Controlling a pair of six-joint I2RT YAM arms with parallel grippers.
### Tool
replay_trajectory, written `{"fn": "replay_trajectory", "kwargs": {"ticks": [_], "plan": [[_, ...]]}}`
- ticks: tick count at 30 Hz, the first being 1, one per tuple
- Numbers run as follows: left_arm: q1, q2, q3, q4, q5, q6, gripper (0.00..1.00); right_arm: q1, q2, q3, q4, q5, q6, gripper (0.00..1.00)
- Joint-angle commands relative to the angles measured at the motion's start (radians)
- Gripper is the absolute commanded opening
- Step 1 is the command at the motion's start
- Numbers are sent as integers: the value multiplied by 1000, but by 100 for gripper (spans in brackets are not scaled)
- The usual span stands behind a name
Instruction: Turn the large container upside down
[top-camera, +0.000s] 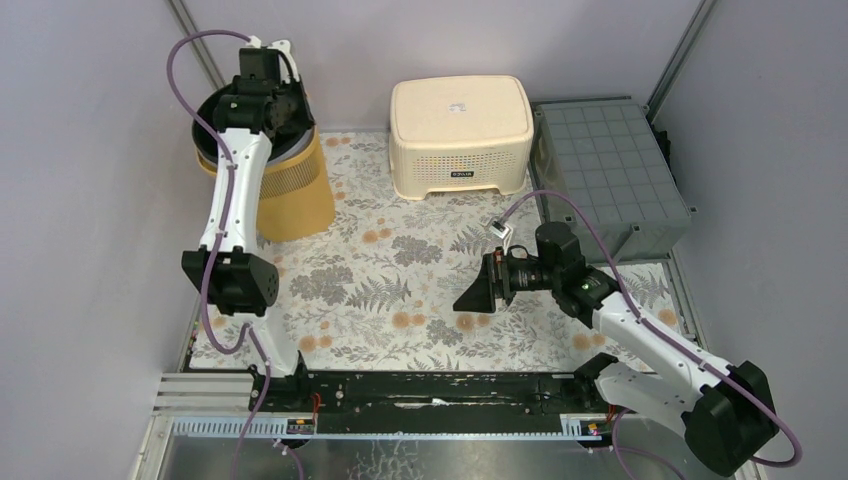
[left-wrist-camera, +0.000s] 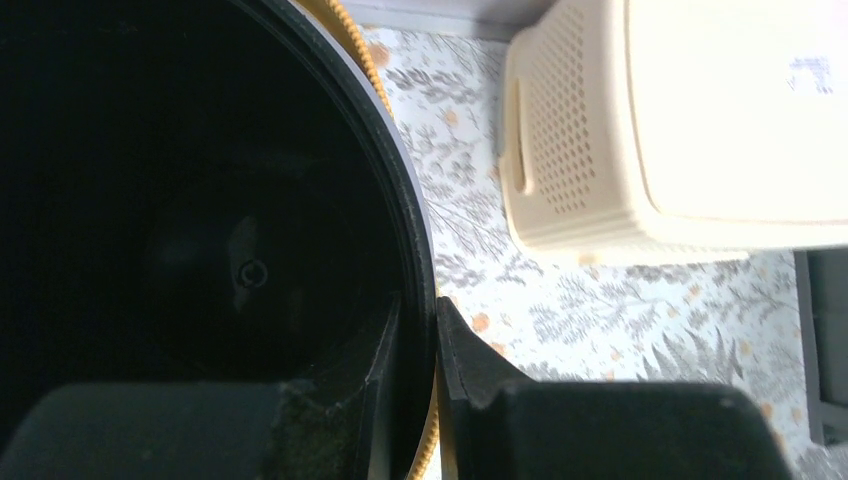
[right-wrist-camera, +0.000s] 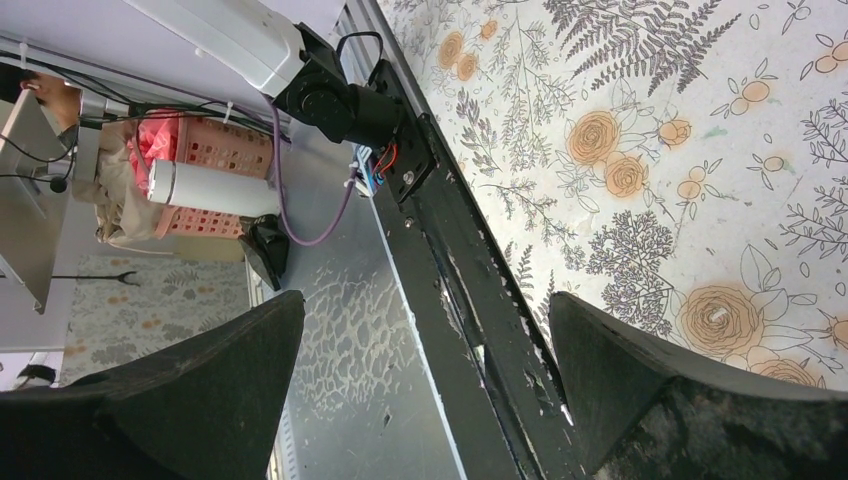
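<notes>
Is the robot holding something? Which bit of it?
The left gripper pinches the yellow container by its black rim, one finger inside. The right gripper holds nothing.

— Where's the left gripper (top-camera: 264, 104)?
— Upper left, at the rim of the yellow bin (top-camera: 296, 190).
— The right gripper (top-camera: 476, 296)?
— Right of centre, over the floral mat (top-camera: 400, 290), fingers spread.

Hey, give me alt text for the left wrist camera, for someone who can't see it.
The left gripper pinches the black rim of the large container, one finger inside its dark interior, one outside. To the right, a perforated cream step stool sits on a floral cloth.
</notes>
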Motion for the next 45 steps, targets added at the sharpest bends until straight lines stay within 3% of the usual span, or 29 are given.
{"fn": "replay_trajectory", "kwargs": {"ticks": [1,13,20,29,33,35,39,40,41,45], "plan": [[-86,-115,-39,-34,62,-88,21,8,-30,22,14,-14,7,99],[-285,-363,-361,-42,50,-177,23,8,-63,50,-72,32,76,99],[-411,-445,-448,-57,119,-256,24,8,-24,143,-165,91,83,99],[-725,-505,-591,7,93,-382,27,8,57,228,-192,167,97,99],[-734,-560,-619,9,80,-372,33,8,79,300,-242,218,79,99],[-734,-572,-593,0,95,-357,40,8,82,345,-274,252,77,99],[-734,-579,-589,-21,124,-293,66,8,78,426,-343,352,86,99],[-735,-581,-600,-26,127,-272,88,8,75,444,-364,374,86,100],[-734,-586,-610,-30,126,-256,98,8,71,464,-384,392,88,99],[-734,-662,-665,-23,95,-231,100,8,67,575,-472,427,98,99]]}}
